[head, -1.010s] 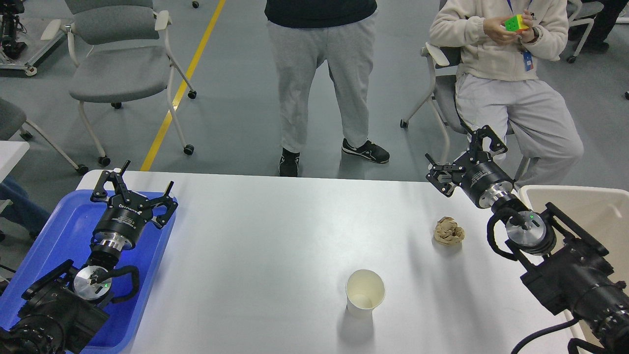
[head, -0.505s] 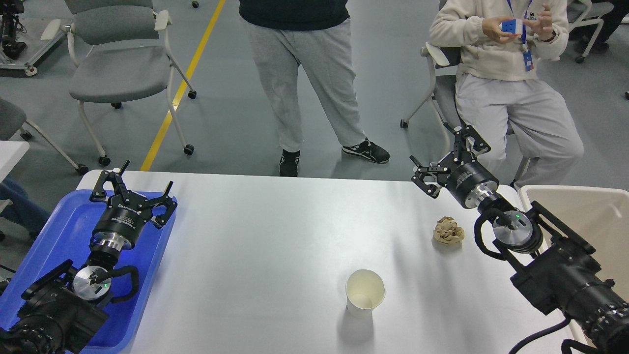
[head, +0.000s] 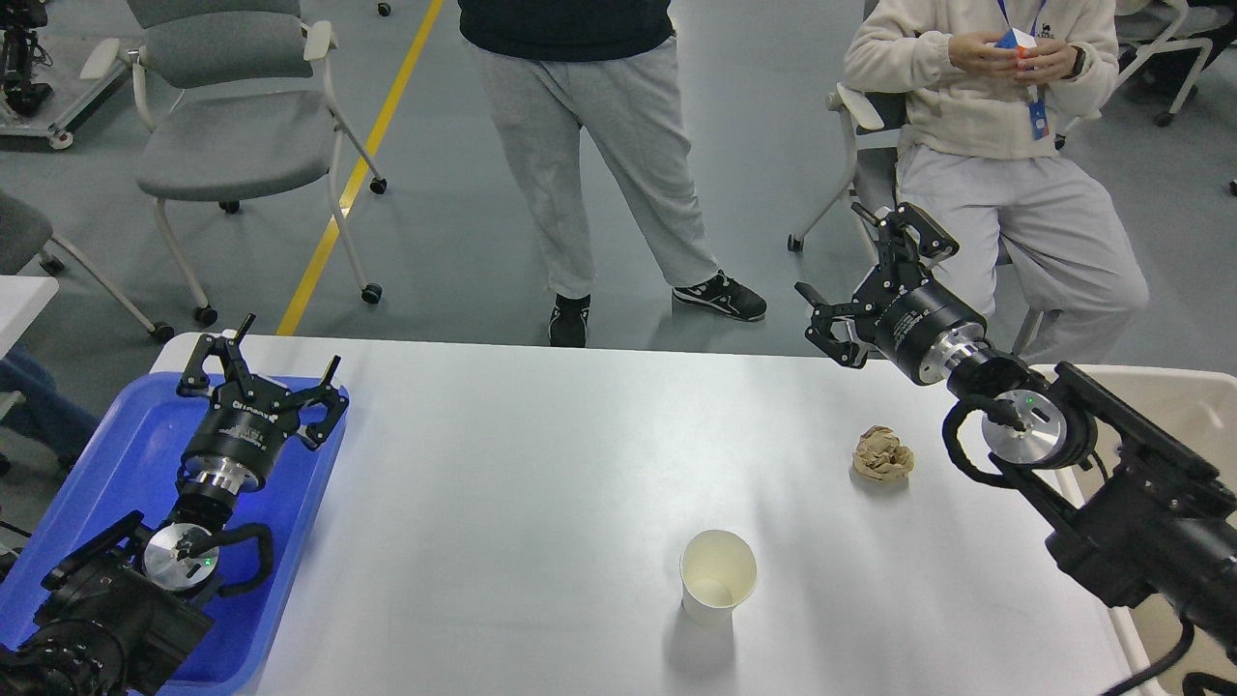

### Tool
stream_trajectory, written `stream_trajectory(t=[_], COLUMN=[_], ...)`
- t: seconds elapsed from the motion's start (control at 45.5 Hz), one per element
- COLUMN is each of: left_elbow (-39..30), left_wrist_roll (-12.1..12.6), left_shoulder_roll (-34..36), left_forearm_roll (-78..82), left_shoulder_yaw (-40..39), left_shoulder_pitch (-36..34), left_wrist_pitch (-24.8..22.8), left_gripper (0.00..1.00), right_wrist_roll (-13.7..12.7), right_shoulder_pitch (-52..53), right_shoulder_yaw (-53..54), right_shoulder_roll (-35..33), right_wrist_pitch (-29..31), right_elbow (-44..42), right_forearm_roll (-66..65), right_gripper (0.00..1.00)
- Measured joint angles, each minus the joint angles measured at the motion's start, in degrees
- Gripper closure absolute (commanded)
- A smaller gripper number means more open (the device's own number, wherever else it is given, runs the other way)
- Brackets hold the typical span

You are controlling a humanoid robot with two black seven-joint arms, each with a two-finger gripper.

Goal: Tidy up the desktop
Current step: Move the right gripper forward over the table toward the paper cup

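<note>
The white desktop (head: 541, 503) fills the lower part of the head view. A crumpled brown paper ball (head: 882, 454) lies on it at the right. A white paper cup (head: 716, 575) stands upright near the front middle, empty inside. My right gripper (head: 863, 275) is open and empty, raised above the table's far right edge, up and slightly left of the paper ball. My left gripper (head: 259, 365) is open and empty, hovering over the far end of the blue tray (head: 116, 454) at the left.
A beige bin (head: 1174, 406) stands at the table's right edge, partly behind my right arm. A person stands beyond the far edge and another sits on a chair at the far right. Grey chairs stand at the far left.
My right gripper has risen and moved slightly left and away, above the far table edge. The standing person shifted left. The left arm, cup and paper ball have not moved.
</note>
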Motion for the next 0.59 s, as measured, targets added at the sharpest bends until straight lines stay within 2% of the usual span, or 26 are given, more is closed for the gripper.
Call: stream_trajectory(t=[0.22, 0.242, 0.439, 0.593], left_elbow=[0.01, 0.01, 0.0, 0.0], left_wrist_roll=[0.01, 0.01, 0.1, 0.1], left_shoulder_roll=[0.0, 0.01, 0.0, 0.0], left_forearm_roll=[0.03, 0.05, 0.1, 0.14], left_shoulder_yaw=[0.03, 0.03, 0.04, 0.04], left_shoulder_pitch=[0.0, 0.0, 0.0, 0.0], left_wrist_pitch=[0.0, 0.0, 0.0, 0.0], left_gripper=[0.0, 0.0, 0.0, 0.0], right_wrist_roll=[-0.08, -0.07, 0.0, 0.12], right_shoulder_pitch=[3.7, 5.2, 13.46, 20.83], right_shoulder_yaw=[-11.38, -14.63, -29.17, -41.84], right_shoulder_roll=[-9.77, -12.28, -20.91, -25.2], right_wrist_pitch=[-1.22, -1.34, -1.96, -3.62], right_elbow=[7.44, 9.27, 17.58, 23.81], right_forearm_roll=[-2.24, -2.44, -2.87, -3.07], right_gripper=[0.0, 0.0, 0.0, 0.0])
